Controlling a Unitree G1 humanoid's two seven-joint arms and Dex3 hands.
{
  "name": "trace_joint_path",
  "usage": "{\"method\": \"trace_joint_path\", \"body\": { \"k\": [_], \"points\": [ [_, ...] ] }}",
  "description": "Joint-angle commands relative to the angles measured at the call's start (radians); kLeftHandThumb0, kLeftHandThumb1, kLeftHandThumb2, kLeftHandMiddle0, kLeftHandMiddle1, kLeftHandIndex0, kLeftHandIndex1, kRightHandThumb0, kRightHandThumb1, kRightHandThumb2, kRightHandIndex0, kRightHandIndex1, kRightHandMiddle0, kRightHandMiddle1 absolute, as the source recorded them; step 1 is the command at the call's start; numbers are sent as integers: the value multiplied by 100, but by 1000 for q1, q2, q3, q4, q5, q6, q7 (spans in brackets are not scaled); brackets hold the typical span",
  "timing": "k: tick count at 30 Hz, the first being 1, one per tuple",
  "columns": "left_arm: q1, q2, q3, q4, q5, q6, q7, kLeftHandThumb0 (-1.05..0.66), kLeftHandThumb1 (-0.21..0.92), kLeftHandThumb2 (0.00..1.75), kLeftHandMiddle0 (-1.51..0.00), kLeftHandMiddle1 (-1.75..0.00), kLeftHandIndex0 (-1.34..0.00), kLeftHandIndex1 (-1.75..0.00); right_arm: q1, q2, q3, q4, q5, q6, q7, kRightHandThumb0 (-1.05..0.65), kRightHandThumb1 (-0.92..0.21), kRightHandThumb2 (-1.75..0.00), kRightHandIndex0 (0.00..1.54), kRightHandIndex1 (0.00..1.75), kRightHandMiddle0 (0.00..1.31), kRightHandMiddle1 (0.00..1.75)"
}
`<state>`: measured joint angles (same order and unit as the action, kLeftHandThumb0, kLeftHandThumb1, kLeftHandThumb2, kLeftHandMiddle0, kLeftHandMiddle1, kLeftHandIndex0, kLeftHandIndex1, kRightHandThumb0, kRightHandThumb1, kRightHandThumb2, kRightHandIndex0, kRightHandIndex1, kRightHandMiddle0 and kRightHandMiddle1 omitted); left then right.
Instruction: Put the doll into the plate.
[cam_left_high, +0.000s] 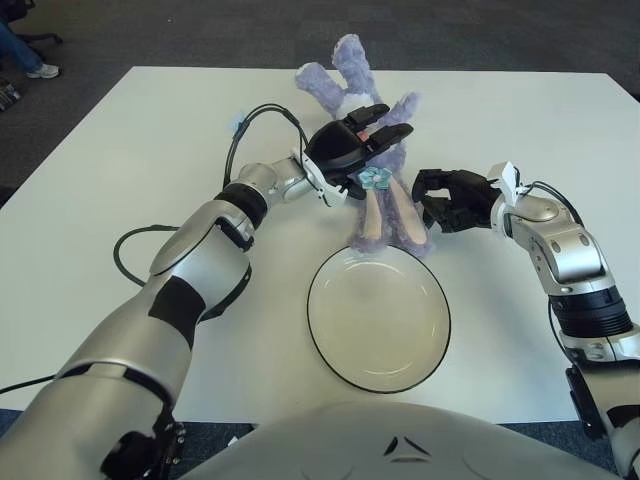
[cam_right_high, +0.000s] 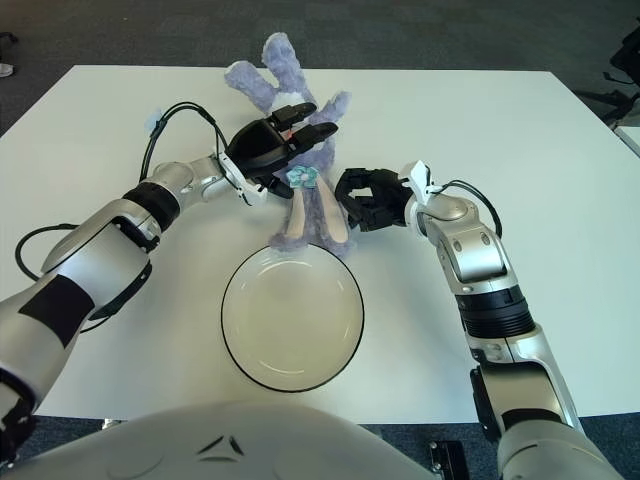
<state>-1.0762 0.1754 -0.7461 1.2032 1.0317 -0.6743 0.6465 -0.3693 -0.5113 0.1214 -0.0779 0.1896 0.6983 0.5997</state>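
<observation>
Worktop (cam_left_high: 120, 150), white and broad, carries everything. Plate (cam_left_high: 379, 316) sits at its 6 o'clock edge, nearest the robot, with nothing in it, so the task is not yet done. Doll (cam_left_high: 375, 150), a lilac plush rabbit with a small blue bow, lies just beyond the plate at its 12 o'clock; its pale-soled feet reach the plate's far rim, though whether they overlap it is hard to tell. That closeness suggests only a short drag or lift toward 6 o'clock is needed.

Left hand (cam_left_high: 352, 148) lies over the doll's middle from 9 o'clock, fingers stretched across the plush rather than curled round it; no grip shows, and the body beneath is hidden, so contact cannot be confirmed. Right hand (cam_left_high: 448, 199) sits at the doll's 3 o'clock, just beside its legs, fingers curled and enclosing nothing visible, likely placed to pinch from the opposite side. Both forearms are cut off by the frame's edges, either side of the robot's own torso.
</observation>
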Motion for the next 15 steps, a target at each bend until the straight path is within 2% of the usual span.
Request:
{"method": "trace_joint_path", "body": {
  "k": [1, 3, 4, 6, 9, 11, 15],
  "points": [
    [-30, -10, -11, 24, -5, 20, -12, -50, 40, 87, -21, -9, 0, -27, 54, 21, 19, 55, 26, 24, 36, -35, -72, -65, 86, 175, 45, 157],
    [-31, -11, -14, 28, -6, 21, -10, -49, 38, 89, -22, -9, 0, -28, 54, 24, 16, 64, 29, 17, 42, -15, -58, -89, 62, 169, 44, 161],
    [-32, -12, -16, 30, -6, 21, -9, -48, 36, 90, -22, -9, 0, -29, 54, 25, 15, 68, 31, 13, 44, -10, -56, -92, 55, 167, 43, 162],
    [-35, -15, -20, 34, -5, 23, -7, -47, 35, 92, -22, -9, 0, -29, 54, 25, 12, 74, 35, 9, 50, -5, -55, -95, 49, 165, 43, 162],
    [-39, -18, -29, 40, 1, 28, -2, -44, 32, 94, -22, -10, 0, -30, 54, 25, 9, 80, 39, 11, 53, -3, -60, -87, 52, 158, 33, 160],
    [-42, -20, -38, 43, 6, 32, 5, -43, 31, 95, -22, -10, 0, -28, 55, 25, 8, 82, 37, 13, 50, -1, -69, -73, 52, 150, 26, 161],
    [-49, -23, -53, 52, 11, 36, 13, -40, 31, 97, -22, -11, 0, -26, 63, 24, 4, 63, 34, 17, 40, -1, -60, -94, 37, 169, 30, 170]
  ]
}}
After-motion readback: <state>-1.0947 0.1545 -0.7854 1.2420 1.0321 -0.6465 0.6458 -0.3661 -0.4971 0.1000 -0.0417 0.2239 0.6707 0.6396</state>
